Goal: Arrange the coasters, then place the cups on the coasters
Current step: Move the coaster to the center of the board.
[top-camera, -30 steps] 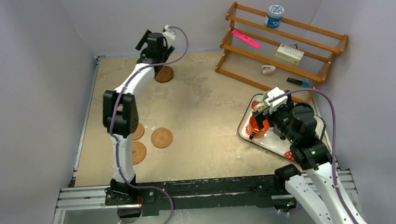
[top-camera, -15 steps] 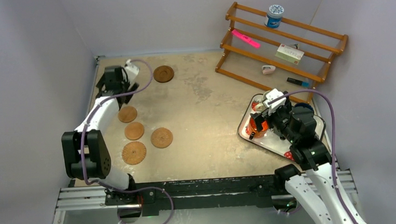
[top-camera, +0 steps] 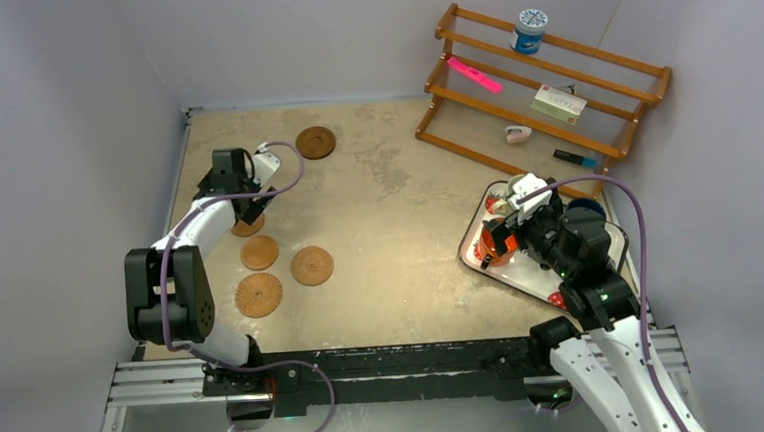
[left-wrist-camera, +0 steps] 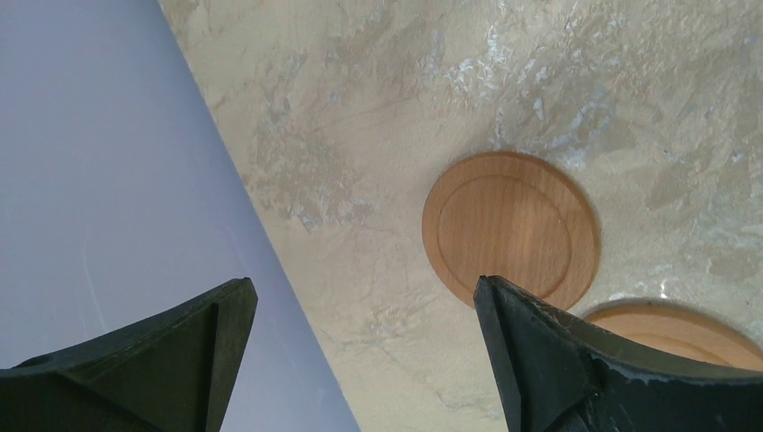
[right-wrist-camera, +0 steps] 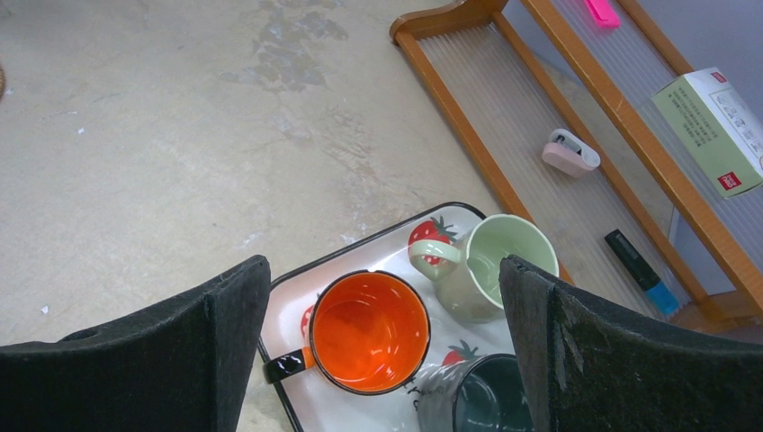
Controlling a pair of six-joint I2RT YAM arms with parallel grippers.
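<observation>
Hovering left tool (left-wrist-camera: pixel 360 297), released, near coaster (left-wrist-camera: pixel 511 229); right tool (right-wrist-camera: pixel 382 270), released, above orange cup (right-wrist-camera: pixel 369 333).

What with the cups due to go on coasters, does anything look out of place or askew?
The darker coaster lies alone at the back, apart from the four lighter coasters grouped at the left. The cups in view stand upright; nothing looks spilled or damaged.

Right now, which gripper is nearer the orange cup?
Right. The right gripper hovers open just above the orange cup on the tray; the left gripper is far off, open over the coasters.
</observation>
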